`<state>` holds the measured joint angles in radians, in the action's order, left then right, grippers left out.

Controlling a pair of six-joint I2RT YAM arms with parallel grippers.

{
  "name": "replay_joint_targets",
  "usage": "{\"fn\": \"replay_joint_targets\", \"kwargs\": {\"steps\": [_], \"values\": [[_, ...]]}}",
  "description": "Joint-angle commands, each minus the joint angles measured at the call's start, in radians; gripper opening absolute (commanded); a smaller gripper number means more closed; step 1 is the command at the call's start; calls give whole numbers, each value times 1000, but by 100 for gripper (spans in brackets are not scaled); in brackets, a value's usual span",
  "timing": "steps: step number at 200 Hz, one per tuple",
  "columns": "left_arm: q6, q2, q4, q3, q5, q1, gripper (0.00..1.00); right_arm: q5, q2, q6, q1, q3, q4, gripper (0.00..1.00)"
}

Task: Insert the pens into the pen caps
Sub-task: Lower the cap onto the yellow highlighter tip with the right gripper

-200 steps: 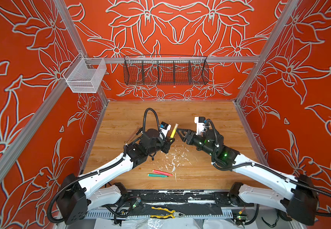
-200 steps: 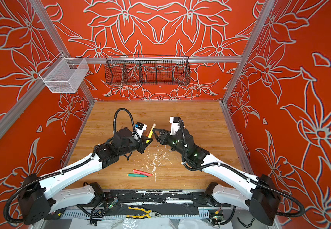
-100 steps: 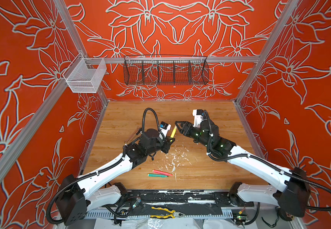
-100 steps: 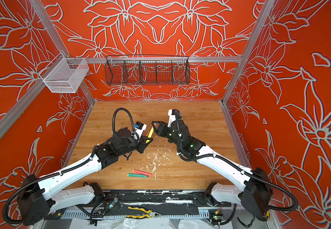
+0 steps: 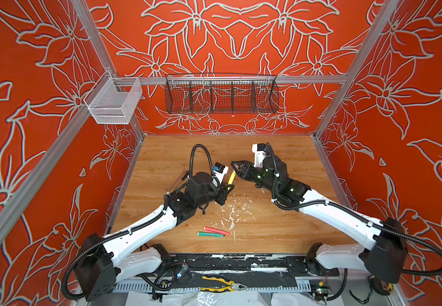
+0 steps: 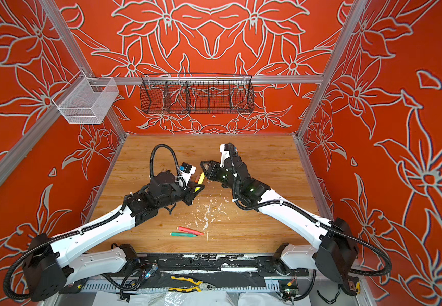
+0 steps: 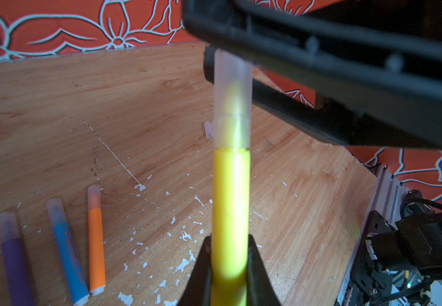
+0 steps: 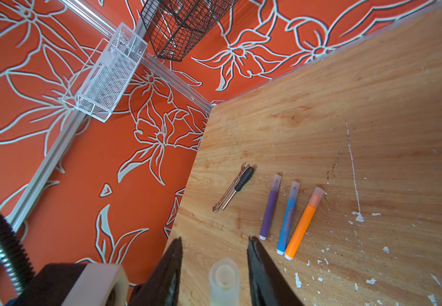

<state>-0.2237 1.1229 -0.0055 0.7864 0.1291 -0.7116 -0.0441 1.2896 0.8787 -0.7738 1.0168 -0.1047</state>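
Taking 12 o'clock as the back wall in both top views, the yellow-handled pliers lie nearest, at 6 o'clock off the front edge of the wooden table. Just onto the table, still at 6 o'clock, a green marker pen and a pink-red marker pen lie side by side. Flat white paint-like flecks are scattered beyond them.

At mid-table the left gripper is clamped tight on the barrel of the yellow marker pen, which is raised off the wood and points toward 1 o'clock. A translucent colourless plastic cap sits over the pen's tip, down to the barrel's shoulder. The right gripper, at 1 o'clock from the left one, has its jaws parted on either side of this cap, with a gap showing on each side.

A loose translucent cap lies on the wood behind. At 9 o'clock from the left gripper lie a small steel wrench and a black-handled screwdriver, with capped purple, blue and orange marker pens in a row beside them.

A black wire basket hangs at 12 o'clock and a white mesh basket at 10 o'clock.
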Motion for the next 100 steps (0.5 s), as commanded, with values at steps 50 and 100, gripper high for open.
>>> {"fn": "replay_joint_targets", "kwargs": {"steps": [50, 100], "values": [[3, -21, 41, 1, 5, 2, 0, -43, 14, -1, 1, 12, 7, 14], [-39, -24, 89, 28, -91, 3, 0, -68, -53, 13, -5, -92, -16, 6]]}}
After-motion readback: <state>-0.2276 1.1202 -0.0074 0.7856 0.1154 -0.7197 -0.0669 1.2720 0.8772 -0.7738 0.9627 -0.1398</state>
